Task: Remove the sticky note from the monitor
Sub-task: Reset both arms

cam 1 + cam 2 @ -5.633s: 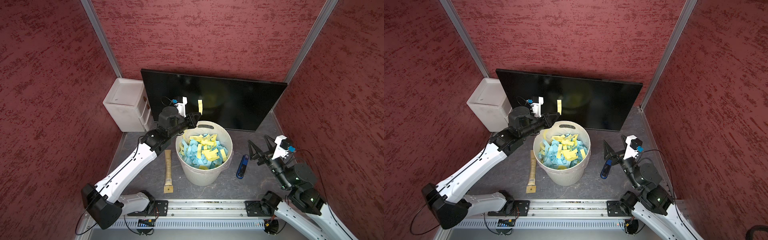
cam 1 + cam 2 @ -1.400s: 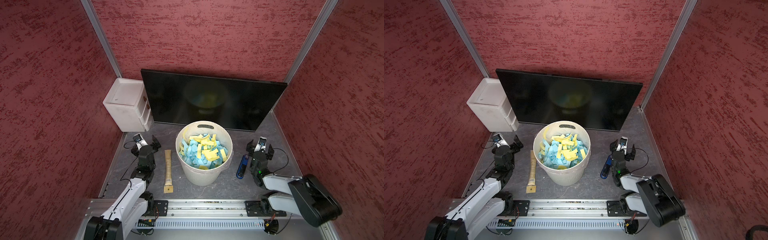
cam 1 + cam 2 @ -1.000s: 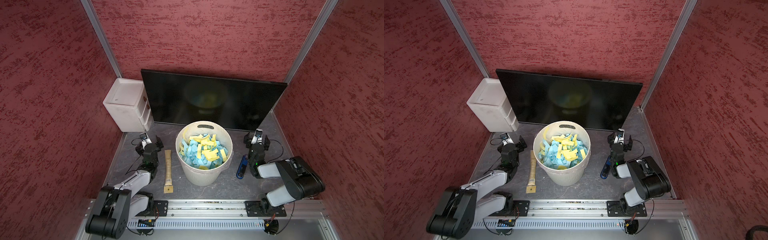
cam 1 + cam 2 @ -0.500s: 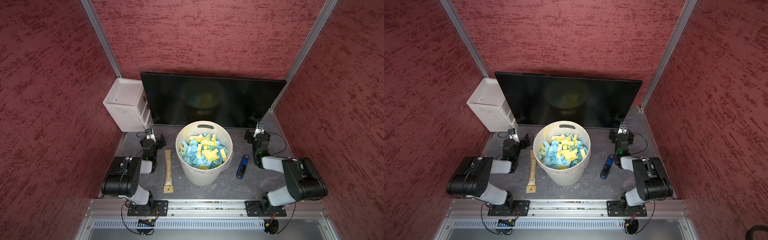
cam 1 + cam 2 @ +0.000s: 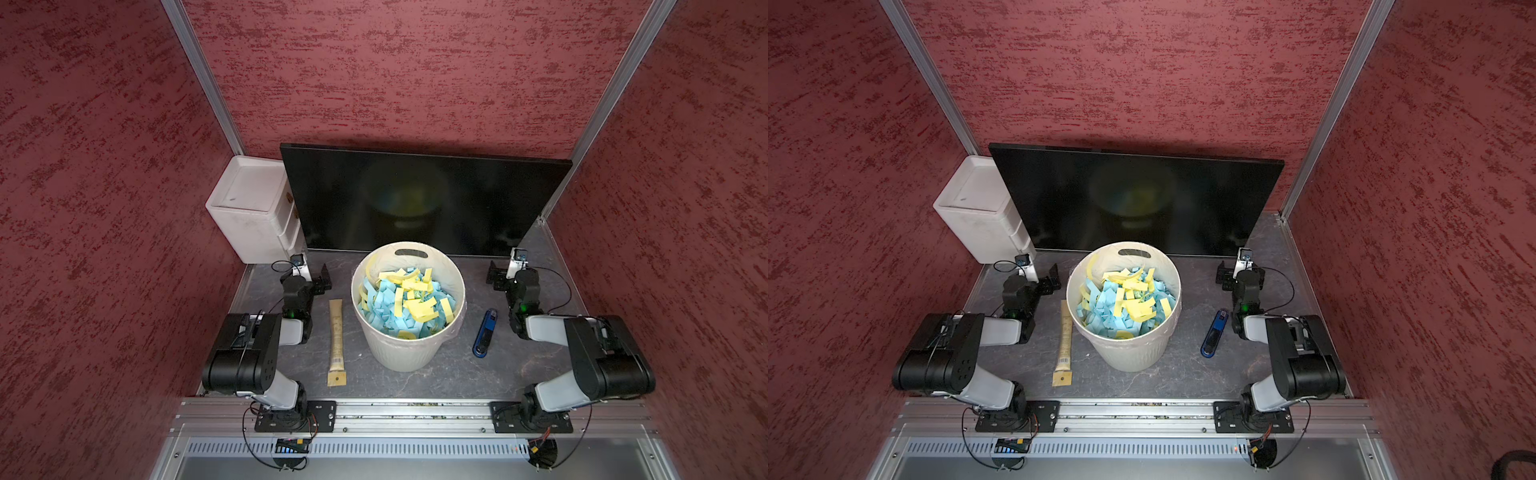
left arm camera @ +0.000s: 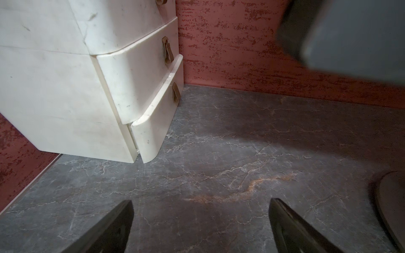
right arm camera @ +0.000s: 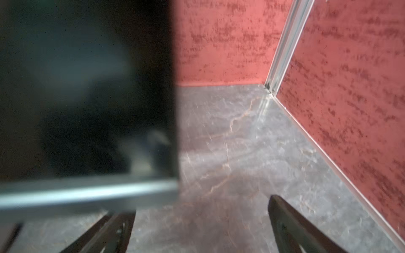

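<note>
**Hands.** The left hand stands with its jaws spread wide and nothing between them; only bare worktop shows in the gap. The right hand is likewise spread wide and empty. Both arms sit folded low over their bases. The hands rest near the worktop on either side of the waste bin, well apart from each other.

**Surroundings.** The left hand points toward the white drawer box. The right hand lies just beside the lower corner of the monitor, without touching it as far as the blurred wrist view allows.

**Task item.** In both top views the monitor's glossy face is bare. It carries no sticky note, only a dim reflection of the bin. The bin holds a heap of yellow and blue notes. Which of these, if any, is the sticky note in question cannot be told.

**Other items.** A long tan packet and a small blue tool lie flat on the worktop, untouched.

**Assessment.** Removal appears complete. Nothing visible is left to do.
</note>
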Action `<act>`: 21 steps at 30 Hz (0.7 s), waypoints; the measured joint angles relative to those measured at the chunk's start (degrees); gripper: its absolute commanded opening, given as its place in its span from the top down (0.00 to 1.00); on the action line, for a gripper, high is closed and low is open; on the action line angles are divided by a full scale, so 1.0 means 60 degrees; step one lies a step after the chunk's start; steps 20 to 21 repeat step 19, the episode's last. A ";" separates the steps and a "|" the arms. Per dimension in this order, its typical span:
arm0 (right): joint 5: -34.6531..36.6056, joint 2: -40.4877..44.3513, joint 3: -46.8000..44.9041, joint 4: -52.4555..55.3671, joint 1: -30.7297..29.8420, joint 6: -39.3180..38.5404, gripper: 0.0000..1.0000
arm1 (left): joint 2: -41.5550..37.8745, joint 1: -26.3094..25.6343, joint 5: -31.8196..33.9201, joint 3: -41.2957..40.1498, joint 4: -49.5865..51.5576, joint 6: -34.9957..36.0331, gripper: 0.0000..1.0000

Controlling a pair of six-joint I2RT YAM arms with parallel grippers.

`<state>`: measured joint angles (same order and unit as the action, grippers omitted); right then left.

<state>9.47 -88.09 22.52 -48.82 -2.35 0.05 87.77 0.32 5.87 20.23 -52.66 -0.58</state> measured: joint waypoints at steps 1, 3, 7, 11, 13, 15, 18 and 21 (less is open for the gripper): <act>-0.0080 -0.0047 -0.0062 -0.0029 0.0029 0.0000 0.01 | 0.0000 0.0000 -0.0004 0.0000 -0.0004 0.0000 0.00; -0.0186 -0.0095 -0.0124 -0.0117 0.0047 -0.0004 0.02 | 0.0000 0.0000 -0.0007 0.0000 -0.0004 0.0000 0.00; -0.0335 -0.0098 -0.0124 -0.0342 0.0047 0.0000 0.01 | 0.0000 0.0000 -0.0007 0.0000 -0.0004 0.0000 0.00; -0.0408 -0.0098 -0.0124 -0.0459 0.0047 -0.0004 0.01 | 0.0000 0.0000 -0.0007 0.0000 -0.0004 0.0000 0.00; -0.0437 -0.0098 -0.0124 -0.0470 0.0047 -0.0004 0.02 | 0.0000 0.0000 -0.0007 0.0000 -0.0004 0.0000 0.00; -0.0463 -0.0098 -0.0124 -0.0470 0.0047 -0.0004 0.02 | 0.0000 0.0000 -0.0007 0.0000 0.0000 0.0000 0.00; -0.0481 -0.0098 -0.0124 -0.0466 0.0047 -0.0004 0.01 | 0.0000 0.0000 -0.0007 0.0000 0.0000 0.0000 0.00; -0.0510 -0.0098 -0.0124 -0.0470 0.0047 -0.0007 0.02 | 0.0000 0.0000 -0.0004 0.0000 0.0000 0.0000 0.00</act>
